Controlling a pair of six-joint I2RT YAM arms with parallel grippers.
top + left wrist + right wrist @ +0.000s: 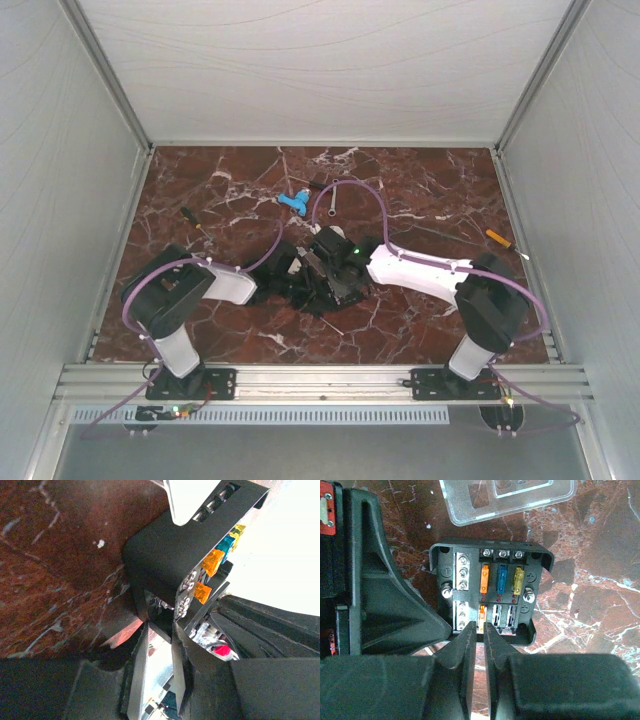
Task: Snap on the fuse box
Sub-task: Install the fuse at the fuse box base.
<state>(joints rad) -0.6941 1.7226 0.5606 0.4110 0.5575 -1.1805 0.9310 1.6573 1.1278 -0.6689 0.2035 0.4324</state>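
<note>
Left tool (160, 627) pinches the fuse box (490, 595) by a corner, mid-frame; right tool (480, 630) has jaws nearly together, grip unclear.
Clear lid (507, 497) lies just above it on the red-brown marbled bench (430, 190), white walls (330, 70) around.

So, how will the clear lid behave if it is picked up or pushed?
The clear lid looks like thin moulded plastic, so it is probably light and stiff. Its glossy surface may slip when gripped. Lying flat on the table, it should slide, not roll.
</note>
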